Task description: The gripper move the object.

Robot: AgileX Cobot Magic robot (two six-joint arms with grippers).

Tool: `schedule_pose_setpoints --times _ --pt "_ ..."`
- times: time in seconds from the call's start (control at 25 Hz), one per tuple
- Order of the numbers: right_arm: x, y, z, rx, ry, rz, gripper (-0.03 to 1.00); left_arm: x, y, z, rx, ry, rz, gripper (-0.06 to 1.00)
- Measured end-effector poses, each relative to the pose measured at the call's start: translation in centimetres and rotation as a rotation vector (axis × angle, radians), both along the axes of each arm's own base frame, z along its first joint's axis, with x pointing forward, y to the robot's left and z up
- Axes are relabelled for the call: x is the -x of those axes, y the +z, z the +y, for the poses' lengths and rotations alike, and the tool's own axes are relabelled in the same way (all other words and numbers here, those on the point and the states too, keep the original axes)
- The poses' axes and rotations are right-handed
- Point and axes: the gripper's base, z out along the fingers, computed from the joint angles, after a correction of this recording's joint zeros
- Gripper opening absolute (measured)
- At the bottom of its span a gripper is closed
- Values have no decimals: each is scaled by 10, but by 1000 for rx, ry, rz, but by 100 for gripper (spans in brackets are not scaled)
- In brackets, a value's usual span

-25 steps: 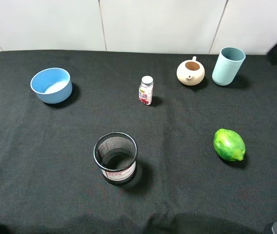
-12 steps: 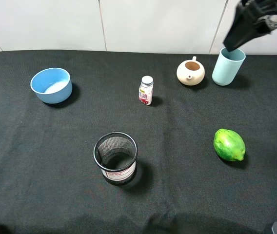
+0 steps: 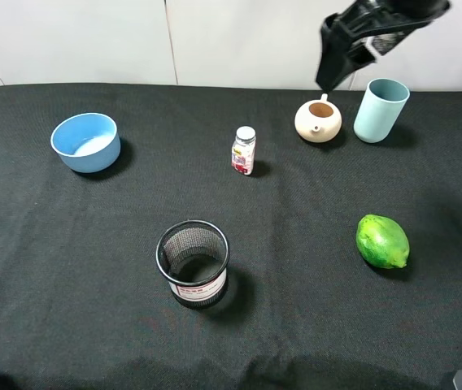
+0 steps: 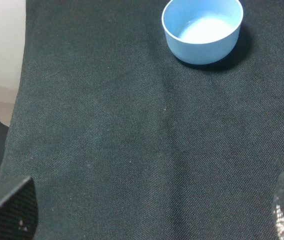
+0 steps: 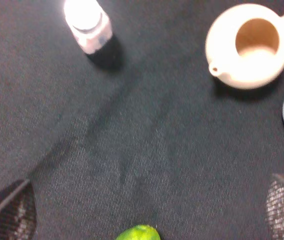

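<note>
Black cloth (image 3: 68,244) is covering the whole table, with white wall panels behind it, and we are looking for the white bottle (image 3: 244,150) on it. It is standing upright near the middle of the far half, cap up, so its long axis is running straight up from the cloth, with bare cloth all around it.

We are seeing the right gripper (image 3: 330,75) hanging in the air above the far edge, just behind the cream teapot (image 3: 318,120) and beside the pale blue cup (image 3: 381,110). Its fingers (image 5: 9,215) are showing at opposite edges of the right wrist view, so we are reading them as spread wide and holding nothing.

From that gripper the bottle is lying toward the left side of the table and a little nearer the front, past the teapot.

The left gripper (image 4: 149,212) is also spread and holding nothing. Its camera is showing only the blue bowl (image 4: 203,30) and cloth, and no bottle.

We are judging the right arm to be the nearer one. Its approach is calling for a sideways travel that clears the teapot, then a descent so the fingers straddle the upright body.
</note>
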Motion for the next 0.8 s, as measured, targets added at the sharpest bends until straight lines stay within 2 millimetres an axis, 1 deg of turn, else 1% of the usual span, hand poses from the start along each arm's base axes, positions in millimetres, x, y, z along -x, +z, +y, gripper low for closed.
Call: schedule_pose_setpoints --times 0.24,0.4,0.64,0.8 --pt "-12 -9 28 33 58 19 69 0 0 0 0 0 0 99" --pt "-20 -15 42 45 82 33 69 0 0 0 0 0 0 99" --pt "-34 -28 56 45 87 65 69 0 0 0 0 0 0 99" --pt "-39 -43 61 56 87 101 69 0 0 0 0 0 0 99"
